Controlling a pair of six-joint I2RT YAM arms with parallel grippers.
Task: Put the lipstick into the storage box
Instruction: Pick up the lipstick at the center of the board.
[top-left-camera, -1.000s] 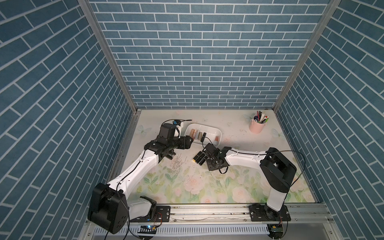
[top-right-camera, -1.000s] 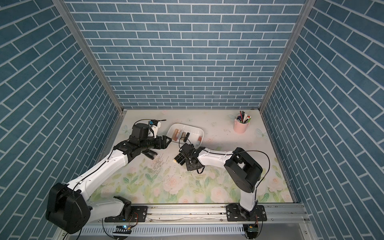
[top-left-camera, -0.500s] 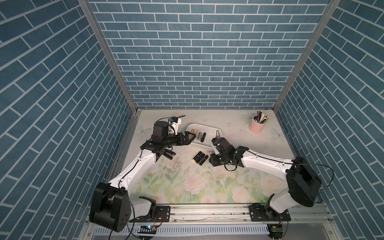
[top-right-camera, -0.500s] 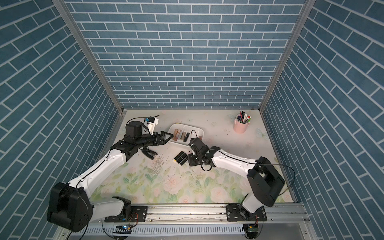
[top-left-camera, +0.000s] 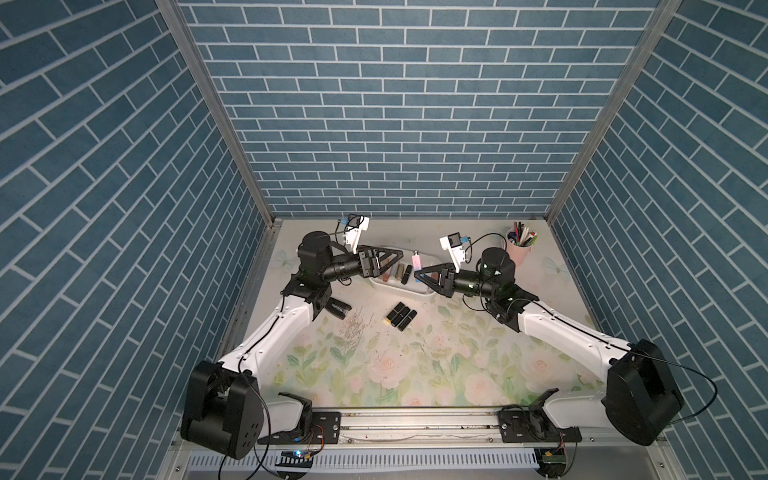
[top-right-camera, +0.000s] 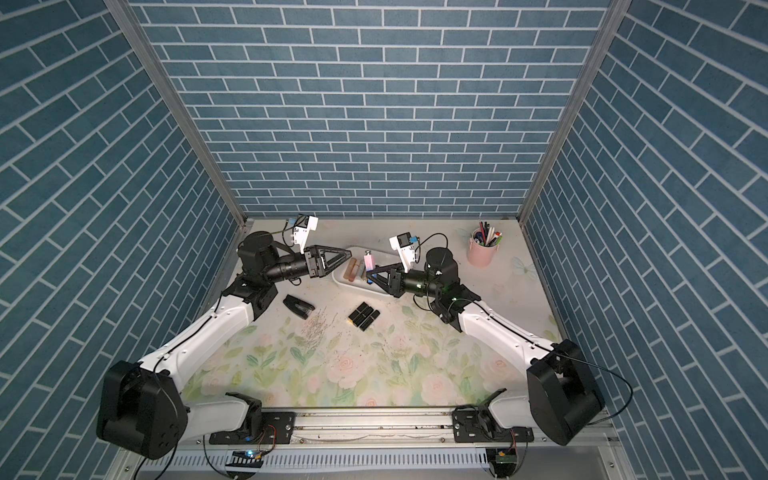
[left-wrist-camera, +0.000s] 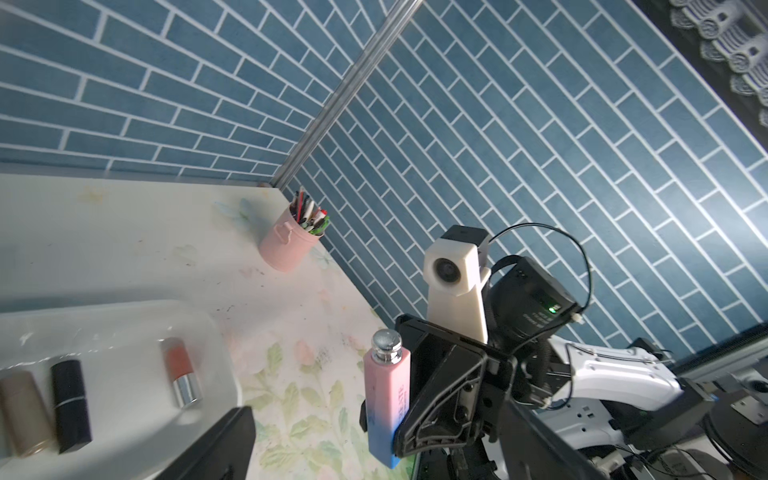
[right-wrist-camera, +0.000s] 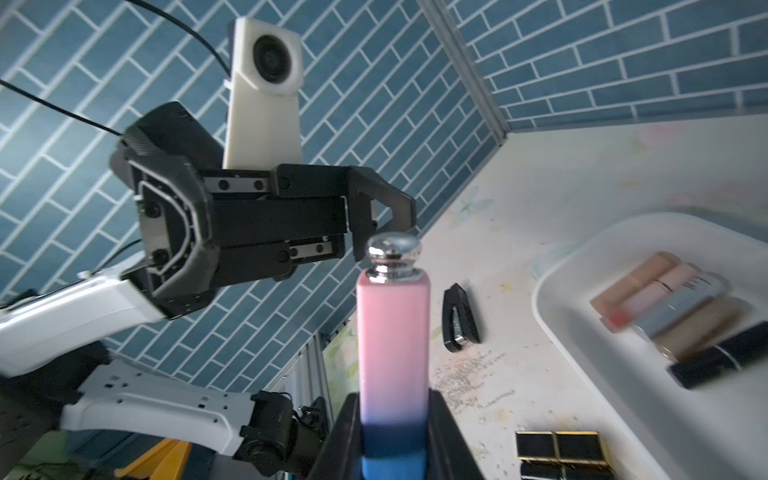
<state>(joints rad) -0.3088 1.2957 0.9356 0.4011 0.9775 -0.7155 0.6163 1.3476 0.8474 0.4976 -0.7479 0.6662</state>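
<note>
Lipstick (right-wrist-camera: 392, 332), pink-blue | gripped upright by right hand (top-left-camera: 417, 275) near storage box (top-left-camera: 409, 291), not yet in | left hand (right-wrist-camera: 380, 228) released | other tubes (right-wrist-camera: 673, 316) boxed; black tubes (top-left-camera: 401, 316) lie on surface (top-left-camera: 415, 374)

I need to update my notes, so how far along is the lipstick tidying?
Done: several lipsticks lie in the storage box. In hand: the right hand grips a pink-and-blue lipstick upright near the box; the left hand is open and empty. Left: three black lipsticks on the table.
</note>
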